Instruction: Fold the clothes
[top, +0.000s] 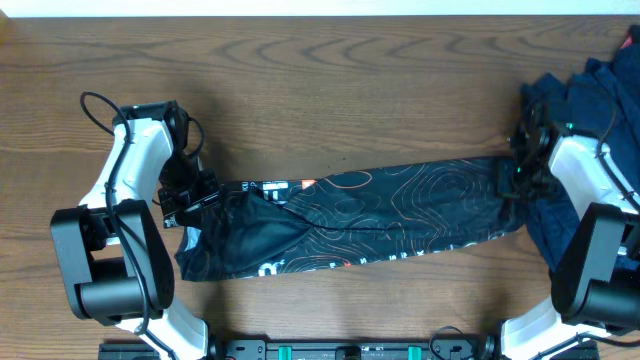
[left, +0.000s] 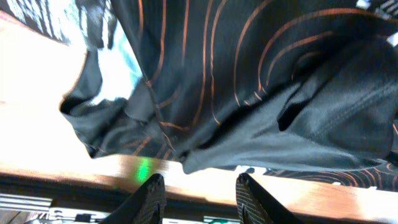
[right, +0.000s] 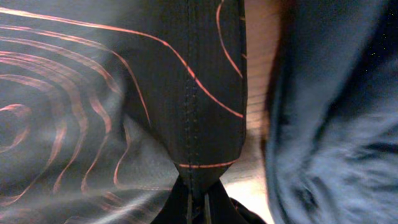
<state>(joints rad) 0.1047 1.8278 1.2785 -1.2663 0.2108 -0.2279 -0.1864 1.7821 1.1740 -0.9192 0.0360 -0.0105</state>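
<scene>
As the right end effector (right: 198, 202) pinches its seam, the jersey (top: 370, 215) lies outstretched.

Jersey (top: 380, 215) spans the table (top: 300, 80), navy garments (top: 600, 90) at its right.

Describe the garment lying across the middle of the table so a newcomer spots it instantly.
Start from the brown wooden table and look at its centre. A long black sports jersey lies stretched there from left to right. Its thin orange contour lines and white lettering set it apart from the plain dark navy garments heaped at the table's far right corner.
</scene>
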